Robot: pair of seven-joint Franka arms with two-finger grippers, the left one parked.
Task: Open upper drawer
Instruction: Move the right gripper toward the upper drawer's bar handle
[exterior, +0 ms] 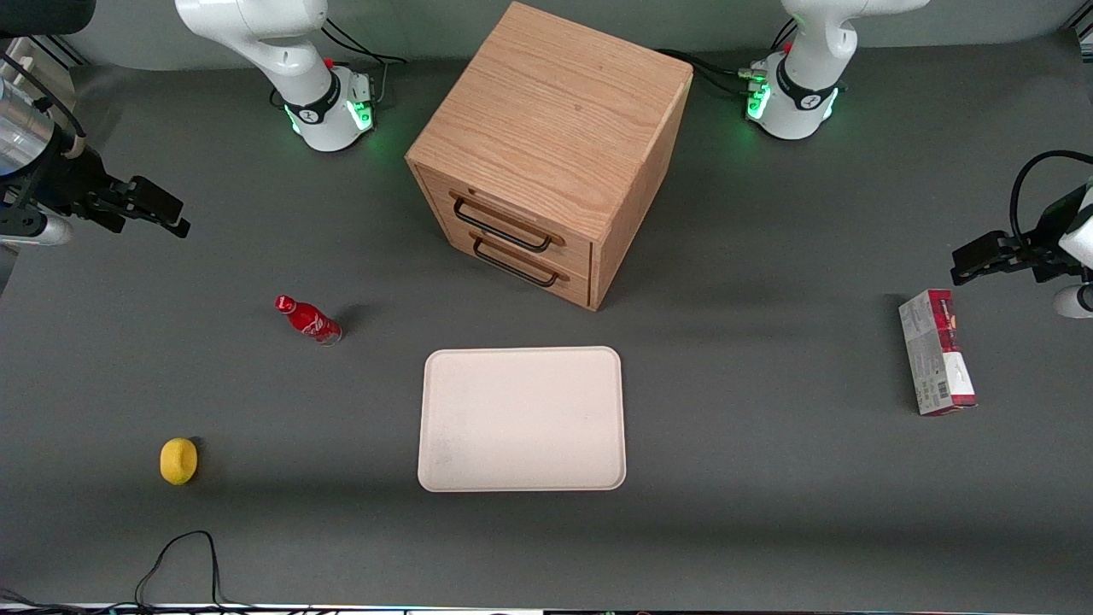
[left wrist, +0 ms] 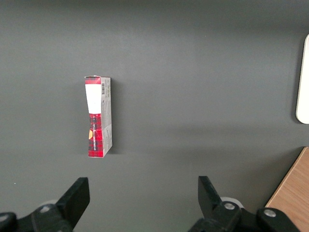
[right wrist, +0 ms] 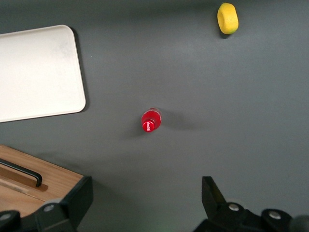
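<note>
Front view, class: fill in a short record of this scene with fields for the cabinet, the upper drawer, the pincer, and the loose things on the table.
cabinet: wooden, two drawers
upper drawer: shut, black bar handle untouched
lower drawer: shut
pincer: open, raised at the working arm's end of the table, away from the cabinet
tray: white, empty, nearer the camera than the cabinet
bottle: red, upright
lemon: yellow, nearer the camera than the bottle
box: red and white, toward the parked arm's end

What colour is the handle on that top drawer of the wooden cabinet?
Black, on the light oak upper drawer; the front view shows it best. The gripper hangs open toward the working arm's end.
</note>
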